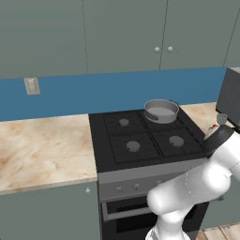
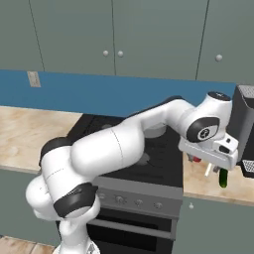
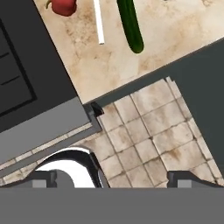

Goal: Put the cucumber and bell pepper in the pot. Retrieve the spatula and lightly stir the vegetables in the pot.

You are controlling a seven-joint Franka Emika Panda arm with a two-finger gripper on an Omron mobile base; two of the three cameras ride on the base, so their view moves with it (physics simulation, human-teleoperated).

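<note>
Gripper (image 3: 109, 177) open, cucumber (image 3: 130, 24) by spatula (image 3: 99, 22)

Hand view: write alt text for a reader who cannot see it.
Looking down past the counter edge, a dark green cucumber, a slim white spatula and a red bell pepper lie side by side, apart, on the marbled counter beside the black stove. Tiled floor shows below, and the open gripper holds nothing.
</note>
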